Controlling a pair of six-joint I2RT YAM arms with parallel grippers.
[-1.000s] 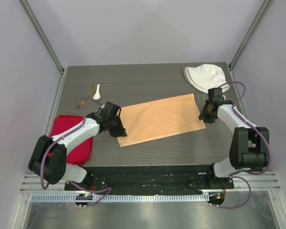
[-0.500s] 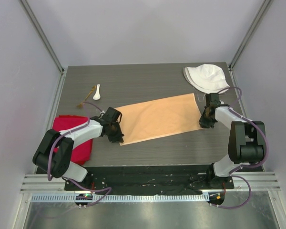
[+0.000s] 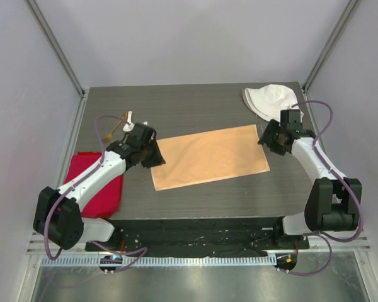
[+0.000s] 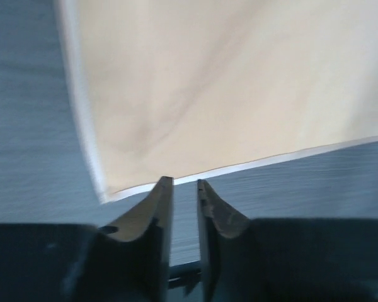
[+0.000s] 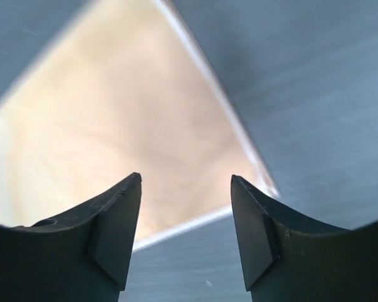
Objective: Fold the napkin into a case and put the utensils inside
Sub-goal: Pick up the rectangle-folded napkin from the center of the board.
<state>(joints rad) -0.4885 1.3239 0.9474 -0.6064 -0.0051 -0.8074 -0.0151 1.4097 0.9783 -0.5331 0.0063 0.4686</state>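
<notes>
The peach-orange napkin (image 3: 211, 157) lies flat as a wide rectangle in the middle of the table. My left gripper (image 3: 155, 157) hovers at its left edge. In the left wrist view the jaws (image 4: 184, 182) stand a narrow gap apart with only table between them, and the napkin's corner (image 4: 176, 113) is just ahead. My right gripper (image 3: 265, 138) hovers over the napkin's right edge. In its wrist view the jaws (image 5: 186, 179) are wide open and empty, over a napkin corner (image 5: 145, 145). The white spoon (image 3: 129, 118) and gold fork (image 3: 117, 128) lie at the far left, partly behind the left arm's cable.
A bright red cloth (image 3: 94, 185) lies at the table's left front, under the left arm. A white fabric hat (image 3: 272, 100) rests at the back right, just behind the right gripper. Metal frame posts stand at both back corners.
Both grippers were shut at the napkin's near corners. They have since opened, let go and drawn back toward the far side. The napkin now lies flat.
</notes>
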